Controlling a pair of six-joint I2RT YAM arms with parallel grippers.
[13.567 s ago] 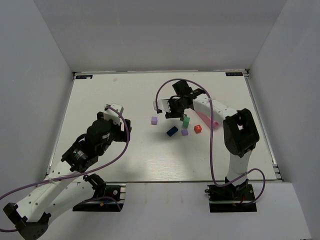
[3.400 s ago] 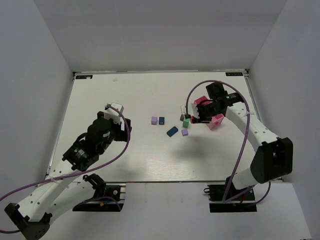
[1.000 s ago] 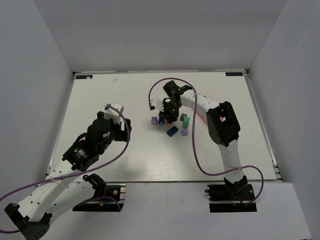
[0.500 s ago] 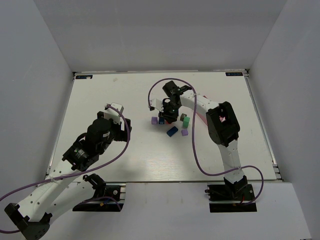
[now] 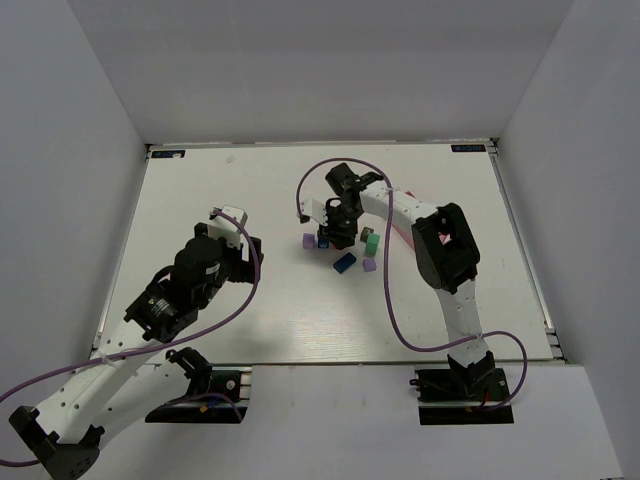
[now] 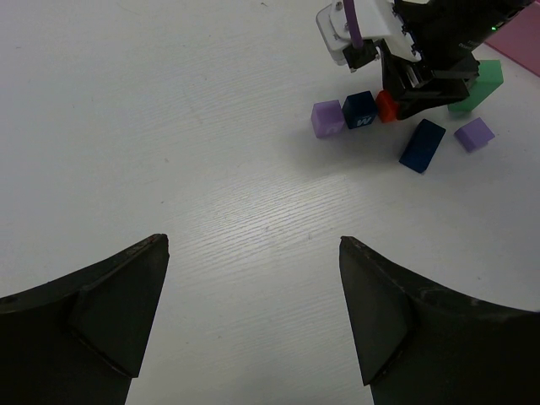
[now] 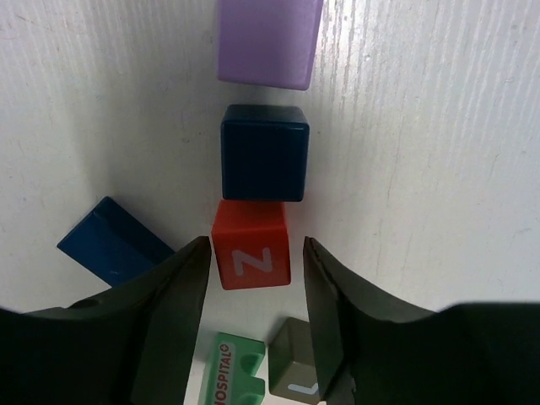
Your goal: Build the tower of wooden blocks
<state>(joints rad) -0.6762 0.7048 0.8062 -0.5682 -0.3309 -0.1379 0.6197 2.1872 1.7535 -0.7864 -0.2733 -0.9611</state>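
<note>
Three cubes lie in a touching row on the white table: lilac (image 7: pixel 268 42), dark blue (image 7: pixel 264 152) and red with a white Z (image 7: pixel 251 256). My right gripper (image 7: pixel 255 249) straddles the red cube, open, with a thin gap on each side. A blue brick (image 7: pixel 114 240), a green HOSPITAL block (image 7: pixel 228 367) and an olive cube (image 7: pixel 291 367) lie close by. From above, the right gripper (image 5: pixel 336 238) hides the red cube. My left gripper (image 6: pixel 253 245) hangs open over bare table, well left of the blocks.
A second lilac cube (image 6: pixel 474 133) lies right of the blue brick (image 6: pixel 422 145). The pink tray (image 6: pixel 525 38) shows at the far right. The right arm's purple cable (image 5: pixel 310 185) loops above the row. White walls enclose the table.
The right gripper's jaws have widened off the red cube, which stays against the dark blue cube. The left arm has not moved.
</note>
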